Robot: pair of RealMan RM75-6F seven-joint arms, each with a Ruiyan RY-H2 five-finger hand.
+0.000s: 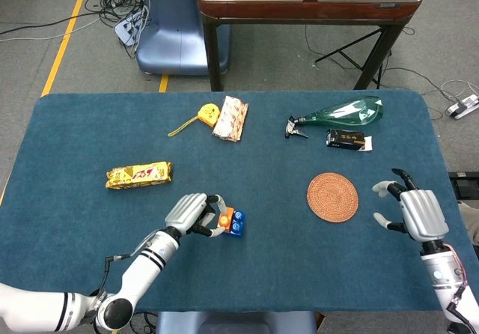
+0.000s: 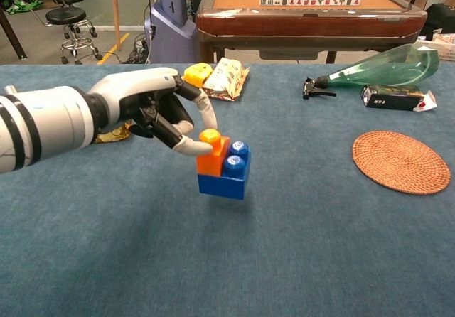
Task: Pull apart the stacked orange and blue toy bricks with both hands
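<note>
An orange brick point(image 2: 211, 157) sits stacked on a larger blue brick point(image 2: 229, 178). My left hand point(image 2: 153, 107) pinches the orange brick between thumb and a finger, and the pair hangs slightly tilted just above the blue tablecloth. In the head view the same hand point(image 1: 187, 213) holds the orange brick point(image 1: 224, 218) and the blue brick point(image 1: 237, 224) near the table's front, left of centre. My right hand point(image 1: 410, 213) hovers at the table's right side with its fingers spread, holding nothing; the chest view does not show it.
A woven round coaster point(image 1: 332, 196) lies between the two hands. Behind it are a green spray bottle point(image 1: 344, 112) and a small black box point(image 1: 346, 138). A yellow snack bar point(image 1: 138, 174), a yellow tape measure point(image 1: 208, 112) and a wrapped packet point(image 1: 230, 118) lie further back left.
</note>
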